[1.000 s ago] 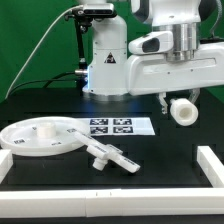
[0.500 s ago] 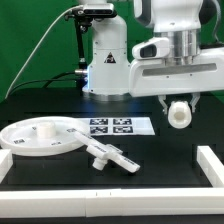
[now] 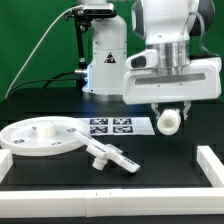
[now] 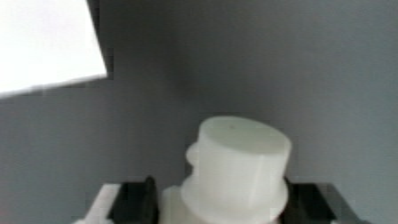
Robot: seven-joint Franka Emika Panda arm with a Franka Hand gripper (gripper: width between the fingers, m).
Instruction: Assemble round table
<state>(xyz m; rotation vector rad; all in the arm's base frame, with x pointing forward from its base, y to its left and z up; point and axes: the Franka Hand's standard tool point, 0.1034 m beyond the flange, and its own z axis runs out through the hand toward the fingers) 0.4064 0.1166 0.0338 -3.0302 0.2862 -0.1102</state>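
Note:
My gripper (image 3: 168, 110) is shut on the short thick white cylinder leg (image 3: 168, 121) and holds it in the air above the table, at the exterior view's right of the marker board (image 3: 111, 127). In the wrist view the leg (image 4: 237, 165) sticks out between the two dark fingers (image 4: 132, 203). The large rimmed round disc (image 3: 40, 137) lies flat at the exterior view's left. The flat elongated base piece (image 3: 109, 156) lies just to the right of the disc, in front of the marker board.
White straight border rails run along the front (image 3: 100, 195) and the right side (image 3: 212, 160) of the black table. The robot's white base (image 3: 105, 60) stands behind the marker board. A white patch (image 4: 45, 45) shows in the wrist view.
The arm has carried the leg towards the exterior view's left and a little lower, closer to the marker board. The disc and base piece have not moved.

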